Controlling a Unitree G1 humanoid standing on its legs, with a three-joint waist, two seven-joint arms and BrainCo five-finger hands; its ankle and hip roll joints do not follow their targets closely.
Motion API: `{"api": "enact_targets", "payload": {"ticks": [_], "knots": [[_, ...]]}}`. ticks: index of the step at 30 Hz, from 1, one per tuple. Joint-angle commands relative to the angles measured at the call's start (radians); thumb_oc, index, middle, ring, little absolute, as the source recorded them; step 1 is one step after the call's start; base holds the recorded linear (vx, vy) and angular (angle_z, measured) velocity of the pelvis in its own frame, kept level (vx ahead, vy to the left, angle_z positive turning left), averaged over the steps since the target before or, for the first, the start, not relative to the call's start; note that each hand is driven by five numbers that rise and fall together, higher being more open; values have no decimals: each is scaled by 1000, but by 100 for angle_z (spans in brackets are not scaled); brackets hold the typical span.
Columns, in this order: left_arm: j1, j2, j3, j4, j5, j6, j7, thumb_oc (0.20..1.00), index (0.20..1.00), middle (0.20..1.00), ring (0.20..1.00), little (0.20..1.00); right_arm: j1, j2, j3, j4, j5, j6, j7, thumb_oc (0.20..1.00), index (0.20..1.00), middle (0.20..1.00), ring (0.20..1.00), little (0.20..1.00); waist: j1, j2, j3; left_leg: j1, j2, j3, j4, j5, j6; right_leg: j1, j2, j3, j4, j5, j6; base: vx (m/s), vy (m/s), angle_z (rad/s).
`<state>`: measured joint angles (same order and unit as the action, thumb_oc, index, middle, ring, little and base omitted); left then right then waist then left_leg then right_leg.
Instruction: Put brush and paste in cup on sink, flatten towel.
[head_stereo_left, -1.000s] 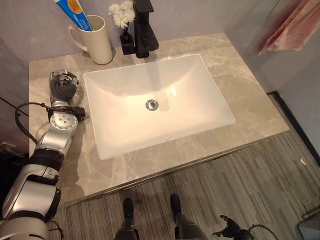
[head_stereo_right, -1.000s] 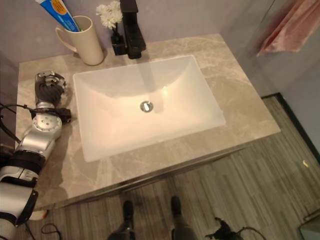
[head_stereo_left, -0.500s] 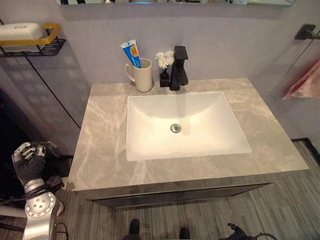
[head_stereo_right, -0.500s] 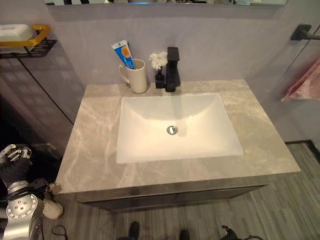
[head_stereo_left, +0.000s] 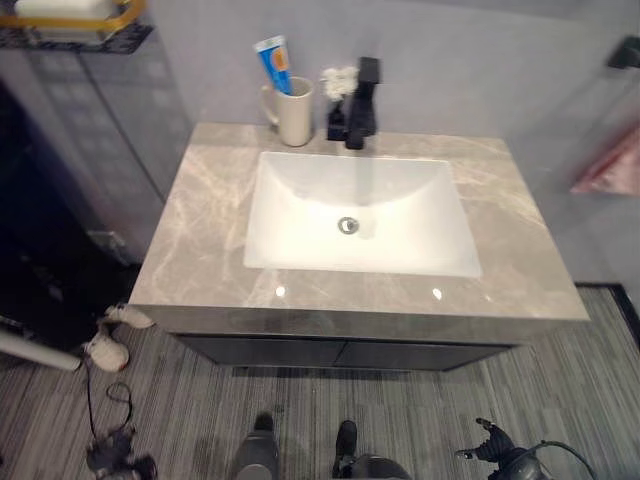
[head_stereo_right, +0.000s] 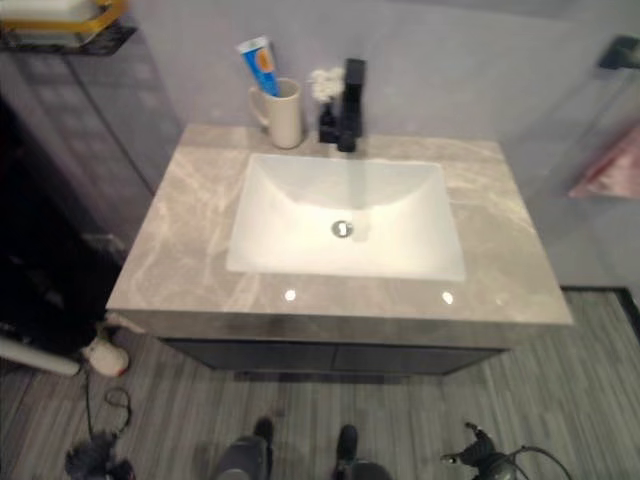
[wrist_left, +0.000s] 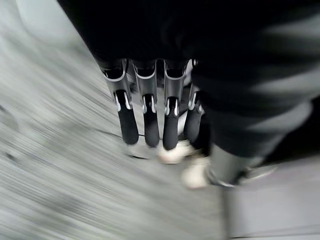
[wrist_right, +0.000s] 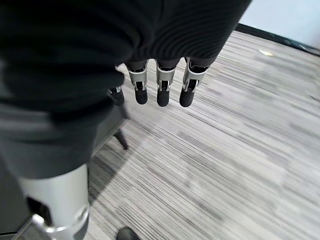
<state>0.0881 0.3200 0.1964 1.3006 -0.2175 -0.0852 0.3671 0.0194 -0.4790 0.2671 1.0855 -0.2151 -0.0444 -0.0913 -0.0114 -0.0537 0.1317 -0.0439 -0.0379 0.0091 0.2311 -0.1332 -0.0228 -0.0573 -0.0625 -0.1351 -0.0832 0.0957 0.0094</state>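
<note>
One paste (head_stereo_left: 273, 63) tube stands in cup (head_stereo_left: 296, 112).

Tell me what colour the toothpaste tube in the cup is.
The toothpaste tube is blue with a white cap end, standing in the cream cup; the left eye view shows it best.

Seeing left hand (wrist_left: 150, 90) showing dark ribbed cover; silver fingers (wrist_left: 127, 120) wearing dark tips; right hand (wrist_right: 160, 75) looking alike.

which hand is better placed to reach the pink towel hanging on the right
Probably the right: the pink towel hangs past the right end of the grey marble counter, on the side where the right hand hangs open.
</note>
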Motion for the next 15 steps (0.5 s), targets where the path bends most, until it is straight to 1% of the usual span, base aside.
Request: {"api": "enact_targets", "payload": {"ticks": [1, 2, 3, 4, 6, 7, 8, 9, 10, 12, 13, 15], "knots": [[21, 22, -41, -74, 113, 45, -49, 1000, 1000, 1000, 1000, 1000, -4, 31, 20, 45, -13, -11, -17, 1000, 1000, 1000, 1000, 1000, 4, -3, -69, -19, 0, -28, -170, 114, 1, 8, 24, 19, 57, -72, 70, 36, 189, -4], [14, 19, -64, -19, 148, 59, -67, 1000, 1000, 1000, 1000, 1000, -7, 46, 15, 71, -6, -7, -17, 1000, 1000, 1000, 1000, 1000, -1, 0, -79, -3, -2, -32, -204, 118, 6, 10, 22, 25, 57, -65, 75, 49, 131, -1], [8, 20, -84, 0, 169, 58, -81, 1000, 1000, 1000, 1000, 1000, -6, 58, 18, 81, -7, -7, -13, 1000, 1000, 1000, 1000, 1000, -3, 2, -87, 10, -1, -31, -229, 123, 10, 13, 20, 29, 55, -62, 77, 52, 140, -26], [7, 11, -123, 24, 213, 66, -113, 1000, 1000, 1000, 1000, 1000, -6, 67, 19, 83, -4, -6, -12, 1000, 1000, 1000, 1000, 1000, -8, 5, -95, 19, -3, -32, -245, 125, 15, 15, 17, 33, 54, -60, 81, 22, 169, -29], [-3, -6, -228, 32, 297, 57, -200, 1000, 1000, 1000, 1000, 1000, -12, 80, 24, 85, 9, -4, -2, 1000, 1000, 1000, 1000, 1000, -13, 10, -97, 26, -11, -28, -258, 124, 28, 3, 8, 53, 62, -47, 90, -24, 168, -28], [-4, -6, -228, 32, 297, 57, -200, 1000, 1000, 1000, 1000, 1000, -12, 80, 23, 85, 9, -5, -2, 1000, 1000, 1000, 1000, 1000, -11, 11, -97, 27, -11, -27, -258, 123, 28, 3, 8, 54, 63, -48, 91, -26, 110, -30], [-5, -9, -265, 30, 334, 55, -217, 1000, 1000, 1000, 1000, 1000, -15, 81, 23, 93, 12, -3, 5, 1000, 1000, 1000, 1000, 1000, -15, 13, -96, 29, -14, -25, -259, 121, 33, 0, 5, 61, 66, -45, 93, -60, 200, -24], [-24, -14, -392, -7, 442, 39, -255, 1000, 1000, 1000, 1000, 1000, -25, 92, 22, 99, 23, -2, 10, 1000, 1000, 1000, 1000, 1000, -29, 19, -87, 33, -23, -12, -257, 110, 47, -18, -4, 93, 80, -32, 106, -61, 200, -17], [-24, -14, -393, -7, 442, 39, -255, 1000, 1000, 1000, 1000, 1000, -25, 92, 21, 99, 23, -2, 10, 1000, 1000, 1000, 1000, 1000, -27, 19, -86, 33, -23, -11, -256, 109, 47, -19, -3, 95, 80, -32, 106, -66, 194, -20], [-43, -10, -435, -27, 485, 40, -242, 1000, 1000, 1000, 1000, 1000, -25, 103, 18, 95, 39, -5, 6, 1000, 1000, 1000, 1000, 1000, -34, 17, -79, 31, -28, -2, -255, 105, 56, -35, -6, 116, 90, -21, 114, -78, 106, -30], [-65, -14, -455, -48, 486, 41, -226, 1000, 1000, 1000, 1000, 1000, -27, 116, 11, 93, 64, -6, -1, 1000, 1000, 1000, 1000, 1000, -42, 13, -68, 23, -32, 9, -251, 104, 61, -59, -9, 134, 98, -8, 122, -98, 91, -38], [-77, -17, -463, -57, 484, 39, -220, 1000, 1000, 1000, 1000, 1000, -27, 124, 7, 96, 76, -4, -6, 1000, 1000, 1000, 1000, 1000, -46, 11, -63, 19, -32, 17, -251, 103, 62, -70, -11, 144, 102, 0, 127, -84, 62, -34]]}}
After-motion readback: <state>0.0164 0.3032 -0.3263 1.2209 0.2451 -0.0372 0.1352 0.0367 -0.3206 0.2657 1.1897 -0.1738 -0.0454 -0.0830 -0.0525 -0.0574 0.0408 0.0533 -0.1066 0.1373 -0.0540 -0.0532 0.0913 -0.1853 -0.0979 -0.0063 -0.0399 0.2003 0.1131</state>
